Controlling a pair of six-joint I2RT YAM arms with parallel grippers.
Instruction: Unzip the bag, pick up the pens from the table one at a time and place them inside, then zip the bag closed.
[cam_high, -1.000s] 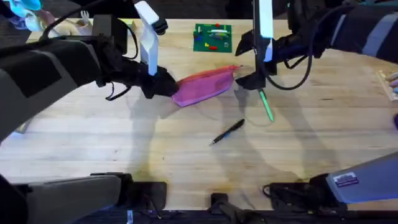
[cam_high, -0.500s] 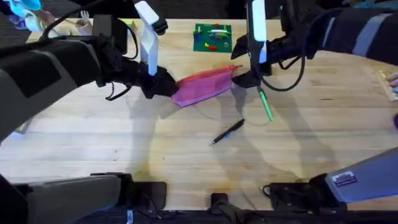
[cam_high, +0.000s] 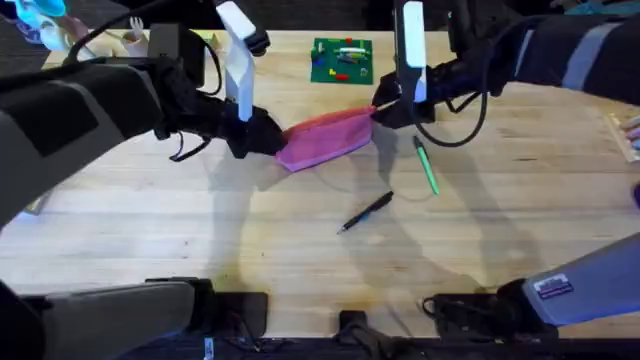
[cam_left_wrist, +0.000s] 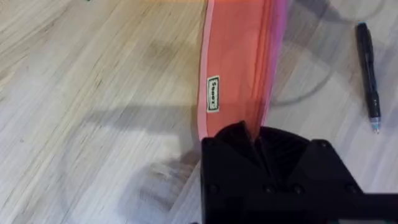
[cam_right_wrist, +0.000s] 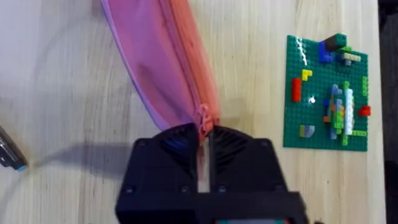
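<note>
At the bag's (cam_high: 325, 138) two ends, left gripper (cam_high: 268, 140) clenches fabric; right gripper (cam_right_wrist: 204, 132) pinches the zipper pull (cam_right_wrist: 203, 116). Advise a steady pull along the zipper line, left end anchored.

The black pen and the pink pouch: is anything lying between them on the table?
No. In the overhead view, only bare table separates the black pen from the pink pouch.
</note>
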